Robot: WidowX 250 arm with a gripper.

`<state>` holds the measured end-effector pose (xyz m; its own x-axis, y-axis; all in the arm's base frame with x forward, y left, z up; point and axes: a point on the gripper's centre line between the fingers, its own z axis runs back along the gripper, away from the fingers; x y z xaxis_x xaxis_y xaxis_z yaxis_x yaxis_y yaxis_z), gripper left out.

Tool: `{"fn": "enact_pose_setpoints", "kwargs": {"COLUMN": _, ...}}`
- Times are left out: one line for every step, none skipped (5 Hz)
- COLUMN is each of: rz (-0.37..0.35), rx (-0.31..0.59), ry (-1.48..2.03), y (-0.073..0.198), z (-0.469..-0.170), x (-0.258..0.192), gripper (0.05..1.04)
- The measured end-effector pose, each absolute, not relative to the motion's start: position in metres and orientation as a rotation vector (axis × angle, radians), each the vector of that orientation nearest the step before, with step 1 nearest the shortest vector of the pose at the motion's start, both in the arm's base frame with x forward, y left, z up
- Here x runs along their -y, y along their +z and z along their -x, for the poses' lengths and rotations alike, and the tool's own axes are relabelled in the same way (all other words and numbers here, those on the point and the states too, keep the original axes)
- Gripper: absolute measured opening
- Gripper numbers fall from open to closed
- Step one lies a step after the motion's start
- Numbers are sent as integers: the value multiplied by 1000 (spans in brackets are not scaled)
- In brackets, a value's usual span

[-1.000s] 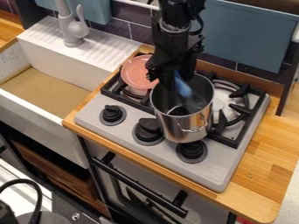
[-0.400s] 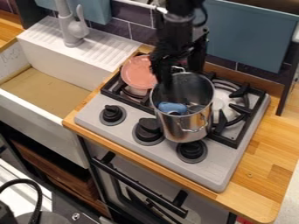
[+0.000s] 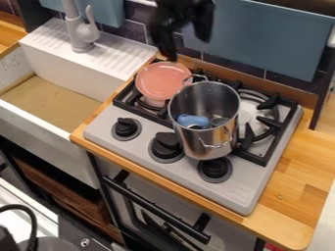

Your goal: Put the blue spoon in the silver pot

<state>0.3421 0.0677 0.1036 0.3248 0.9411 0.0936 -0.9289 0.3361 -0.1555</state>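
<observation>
Blue spoon (image 3: 193, 121) in pot (image 3: 208, 143) | gripper (image 3: 188, 49) wide, empty, nr stove (image 3: 243, 192) back edge | step (est.): retract; lift straight, slow, w/o brushing pot or pink plate (image 3: 162, 80)

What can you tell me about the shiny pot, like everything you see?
The silver pot is tall, round and looks like shiny metal. It has no lid, and a thin loop handle shows on the front and another at the back. It stands upright on the gray stove, near the pink plate. The blue spoon is inside.
</observation>
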Motion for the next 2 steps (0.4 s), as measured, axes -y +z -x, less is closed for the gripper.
{"fn": "enact_pose_setpoints", "kwargs": {"rz": 49, "rx": 136, "ry": 1169, "y": 96, "z": -353, "x": -84, "gripper": 998}}
{"fn": "enact_pose_setpoints", "kwargs": {"rz": 35, "rx": 114, "ry": 1084, "y": 88, "z": -356, "x": -85, "gripper": 998}}
